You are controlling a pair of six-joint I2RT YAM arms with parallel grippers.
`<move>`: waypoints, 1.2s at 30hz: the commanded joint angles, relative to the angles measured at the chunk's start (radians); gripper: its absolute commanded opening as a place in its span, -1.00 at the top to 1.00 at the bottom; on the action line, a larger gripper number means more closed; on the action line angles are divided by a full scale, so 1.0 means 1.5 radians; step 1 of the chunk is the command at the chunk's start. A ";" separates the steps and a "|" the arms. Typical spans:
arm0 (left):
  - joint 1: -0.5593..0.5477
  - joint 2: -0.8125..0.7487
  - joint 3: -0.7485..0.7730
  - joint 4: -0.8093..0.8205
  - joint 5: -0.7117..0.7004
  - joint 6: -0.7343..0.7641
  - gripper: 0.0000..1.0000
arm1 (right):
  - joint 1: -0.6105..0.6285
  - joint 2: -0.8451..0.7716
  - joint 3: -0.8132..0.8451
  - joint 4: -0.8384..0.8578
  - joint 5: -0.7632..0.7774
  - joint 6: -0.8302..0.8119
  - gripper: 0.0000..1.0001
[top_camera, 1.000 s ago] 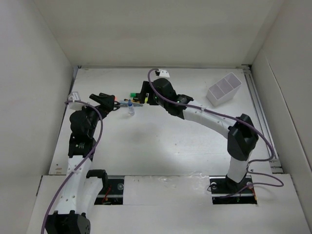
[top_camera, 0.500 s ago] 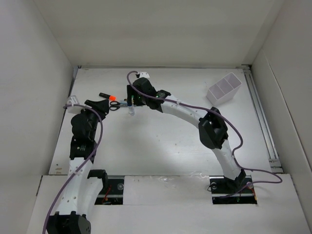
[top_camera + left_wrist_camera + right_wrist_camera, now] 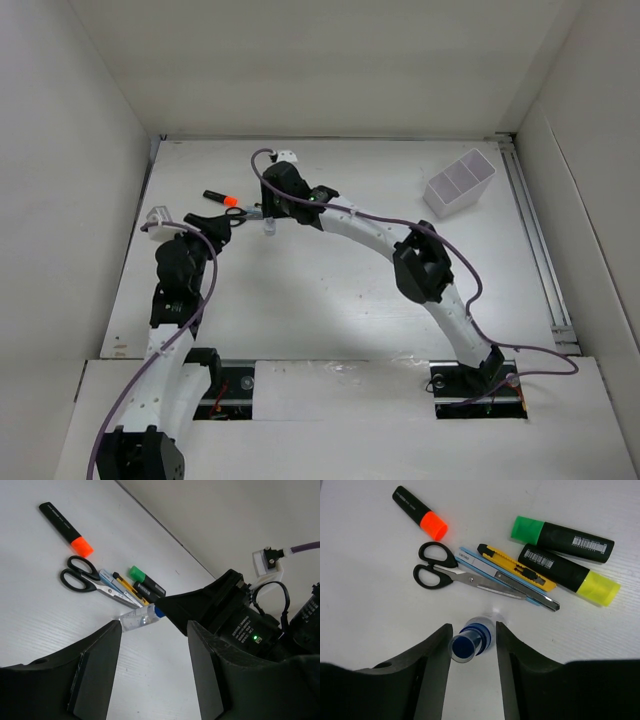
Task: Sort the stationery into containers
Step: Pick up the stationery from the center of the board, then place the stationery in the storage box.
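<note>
**Right claw closes in on the bottle, box not yet filled**

The small blue-capped bottle (image 3: 469, 644) sits between the jaws of the right gripper (image 3: 472, 630). They stand hard by its cap on either side, but I cannot tell whether they already pinch it. A second ago that gripper hung beyond the bottle, over the highlighters. It has since swung across, so the first pick looks about to begin.

Just beyond the bottle lie the scissors (image 3: 470, 580), a thin yellow cutter (image 3: 515, 570), the green highlighter (image 3: 565, 535) and the yellow highlighter (image 3: 565, 572). The orange highlighter (image 3: 417, 512) lies farther out, uncovered now that the left gripper (image 3: 155, 625), jaws wide and holding nothing, has drawn back.

The white box (image 3: 462, 196) stands well apart from the bottle, to its right. Its compartments look empty.
</note>
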 commanded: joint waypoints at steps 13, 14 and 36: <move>-0.031 0.030 -0.042 0.141 0.076 0.076 -0.34 | -0.003 -0.145 -0.142 0.094 0.075 0.023 0.85; -0.031 0.037 -0.042 0.149 0.087 0.076 -0.34 | -0.013 -0.186 -0.154 0.094 0.082 0.031 0.85; -0.058 0.093 -0.023 0.192 0.184 0.082 -0.39 | -0.592 -0.339 -0.203 -0.032 0.332 0.192 0.92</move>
